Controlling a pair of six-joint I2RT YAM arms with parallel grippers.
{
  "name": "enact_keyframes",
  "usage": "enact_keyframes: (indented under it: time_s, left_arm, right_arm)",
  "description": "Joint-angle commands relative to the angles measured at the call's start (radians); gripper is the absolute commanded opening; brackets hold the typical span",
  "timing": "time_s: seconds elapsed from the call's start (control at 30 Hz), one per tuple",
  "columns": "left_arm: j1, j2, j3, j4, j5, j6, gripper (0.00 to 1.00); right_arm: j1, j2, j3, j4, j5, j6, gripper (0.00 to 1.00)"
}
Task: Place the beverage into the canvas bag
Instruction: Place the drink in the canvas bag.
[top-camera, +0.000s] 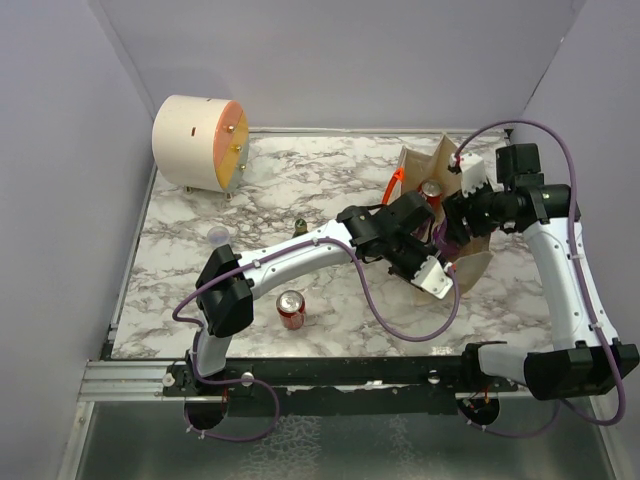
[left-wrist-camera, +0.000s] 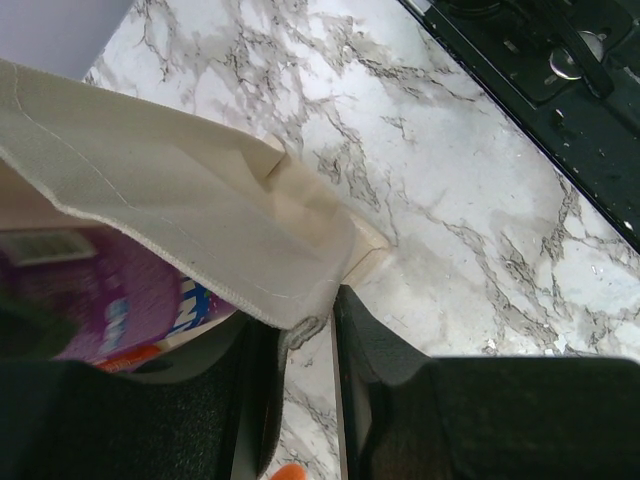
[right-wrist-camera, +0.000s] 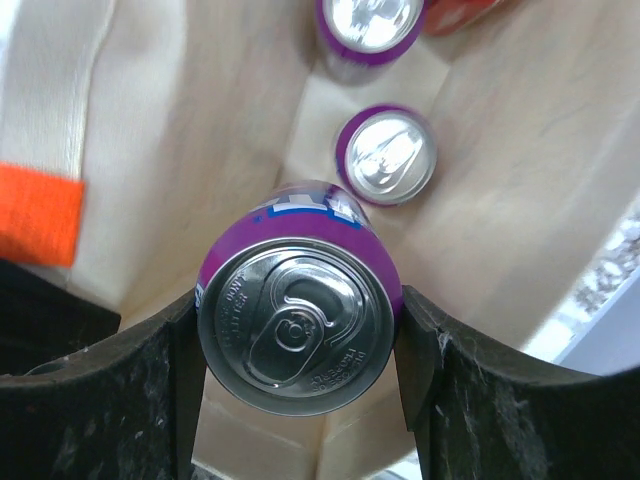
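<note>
The beige canvas bag (top-camera: 468, 262) stands open at the right of the table, with an orange handle (top-camera: 395, 185). My left gripper (top-camera: 438, 278) is part open at the bag's rim; in the left wrist view the hem (left-wrist-camera: 300, 318) sits between the fingers (left-wrist-camera: 375, 360). My right gripper (top-camera: 455, 215) is over the bag's mouth, shut on a purple beverage can (right-wrist-camera: 300, 330) held upright inside the bag (right-wrist-camera: 180, 120). Two more purple cans (right-wrist-camera: 385, 155) (right-wrist-camera: 370, 25) stand on the bag's floor below. A red can (top-camera: 291, 308) stands on the table near the left arm.
A white cylinder with an orange face (top-camera: 200, 140) lies at the back left. Two small objects (top-camera: 217, 237) (top-camera: 298, 226) sit on the marble top left of the bag. Grey walls close in the sides and back. A black rail (left-wrist-camera: 560, 90) runs along the near edge.
</note>
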Motion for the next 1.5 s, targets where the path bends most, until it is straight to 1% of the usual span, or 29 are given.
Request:
enact_keyframes:
  time_s: [0.0,0.4,0.67,0.83,0.97,1.13,1.27,1.37,1.47]
  left_arm:
    - [-0.006,-0.017,-0.014,-0.026,0.062,0.017,0.3]
    - [0.004,0.002,0.007,-0.028,0.073,0.036,0.3]
    - [0.004,0.016,0.021,-0.019,0.071,0.017,0.3]
    - [0.005,0.026,0.026,-0.014,0.078,0.01,0.3]
    - [0.006,0.044,0.045,-0.026,0.087,0.03,0.28]
    - [0.007,0.072,0.087,-0.058,0.101,0.083,0.25]
    - [0.006,0.087,0.118,-0.082,0.102,0.101,0.25]
    - [0.001,0.087,0.115,-0.084,0.091,0.11,0.24]
    - [-0.006,0.09,0.118,-0.081,0.078,0.114,0.23]
  right_arm:
    - [-0.005,0.019,0.119,0.146,0.015,0.056,0.11]
    - [-0.005,0.012,0.099,0.245,-0.054,0.072,0.11]
    - [-0.005,0.021,0.104,0.284,-0.07,0.103,0.11]
    - [-0.004,0.034,0.063,0.286,-0.08,0.108,0.11]
    - [-0.004,0.028,0.017,0.304,-0.052,0.101,0.1]
    - [-0.005,0.044,0.025,0.288,-0.045,0.101,0.08]
    - [-0.004,0.039,0.021,0.294,-0.05,0.089,0.08]
    - [-0.004,0.029,0.012,0.275,-0.093,0.038,0.08]
    - [-0.005,0.014,-0.014,0.253,-0.103,0.001,0.07]
